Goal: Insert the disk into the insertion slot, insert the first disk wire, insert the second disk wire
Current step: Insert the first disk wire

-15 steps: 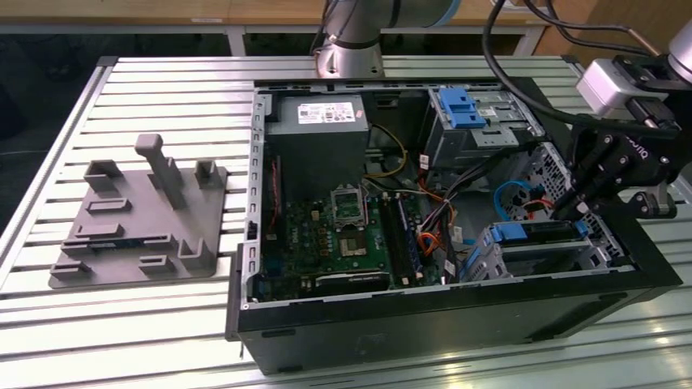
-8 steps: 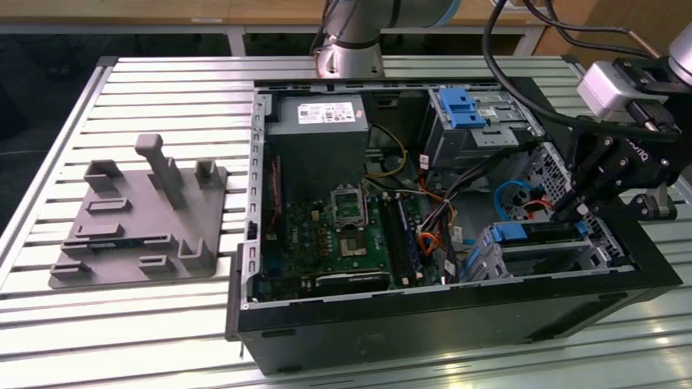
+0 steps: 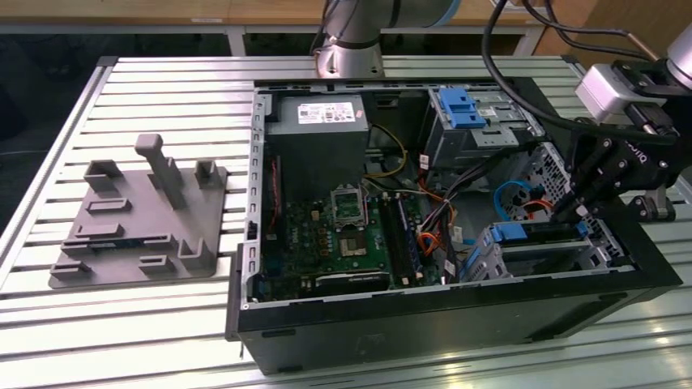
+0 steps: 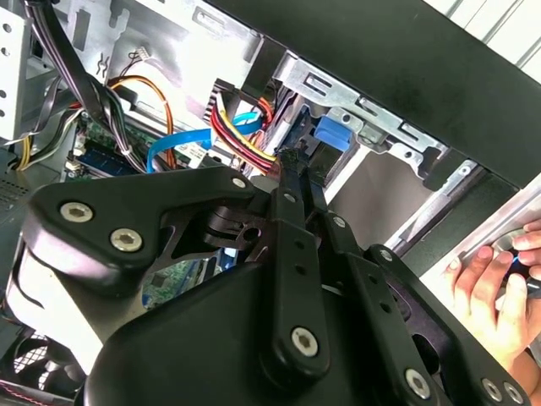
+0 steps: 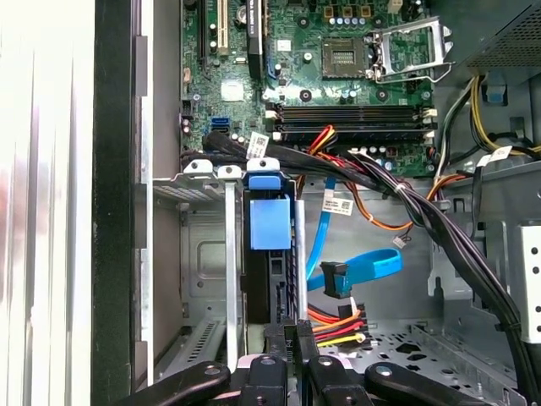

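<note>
The disk (image 3: 537,232), dark with a bright blue carrier, sits inside the insertion slot (image 3: 562,258), a small grey metal cage at the open computer case's corner on the exterior view's right. In the first wrist view the disk's blue carrier (image 5: 270,224) stands between the cage's rails (image 5: 230,254). My gripper (image 3: 565,212) hangs just over the disk's end. Its fingers are shut (image 5: 292,331) on the plug of a red-yellow-black wire bundle (image 5: 338,323), the first disk wire (image 4: 241,135). A blue flat wire (image 5: 372,266) with its plug loose lies beside it, and my gripper (image 4: 297,161) is apart from it.
A larger grey bay with a blue latch (image 3: 459,105) stands at the case's far end. The power supply (image 3: 317,121) and motherboard (image 3: 346,235) fill the case's left half. Black cable bundles (image 5: 423,211) cross near the cage. A grey fixture plate (image 3: 141,227) lies outside. A person's hand (image 4: 499,279) rests outside the case wall.
</note>
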Motion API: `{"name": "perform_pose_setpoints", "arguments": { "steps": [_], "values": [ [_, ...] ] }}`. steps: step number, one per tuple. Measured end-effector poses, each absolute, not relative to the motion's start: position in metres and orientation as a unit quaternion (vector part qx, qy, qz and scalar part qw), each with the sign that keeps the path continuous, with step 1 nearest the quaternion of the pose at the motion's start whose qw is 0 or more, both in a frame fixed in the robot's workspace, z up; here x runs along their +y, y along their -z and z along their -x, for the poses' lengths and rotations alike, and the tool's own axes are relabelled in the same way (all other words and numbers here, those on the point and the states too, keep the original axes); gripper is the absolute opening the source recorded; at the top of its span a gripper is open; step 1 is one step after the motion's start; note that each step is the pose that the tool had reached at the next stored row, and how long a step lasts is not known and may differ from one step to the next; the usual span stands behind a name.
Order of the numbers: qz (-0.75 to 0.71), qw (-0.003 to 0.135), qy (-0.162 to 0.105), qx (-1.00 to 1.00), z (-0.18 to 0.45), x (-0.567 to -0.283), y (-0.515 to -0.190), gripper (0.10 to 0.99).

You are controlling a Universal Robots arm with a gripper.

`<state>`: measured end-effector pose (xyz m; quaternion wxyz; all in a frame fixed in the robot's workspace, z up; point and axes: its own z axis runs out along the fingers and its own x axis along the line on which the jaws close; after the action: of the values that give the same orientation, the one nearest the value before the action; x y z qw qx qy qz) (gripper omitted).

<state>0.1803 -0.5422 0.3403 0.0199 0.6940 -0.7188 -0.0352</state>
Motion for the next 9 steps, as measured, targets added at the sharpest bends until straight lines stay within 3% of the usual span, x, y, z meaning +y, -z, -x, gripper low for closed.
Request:
{"name": "perform_pose_setpoints", "arguments": {
  "steps": [9],
  "values": [
    [-0.694,0.020,0.035,-0.719,-0.1803,-0.5446,-0.3378,0.165]
  ]
}}
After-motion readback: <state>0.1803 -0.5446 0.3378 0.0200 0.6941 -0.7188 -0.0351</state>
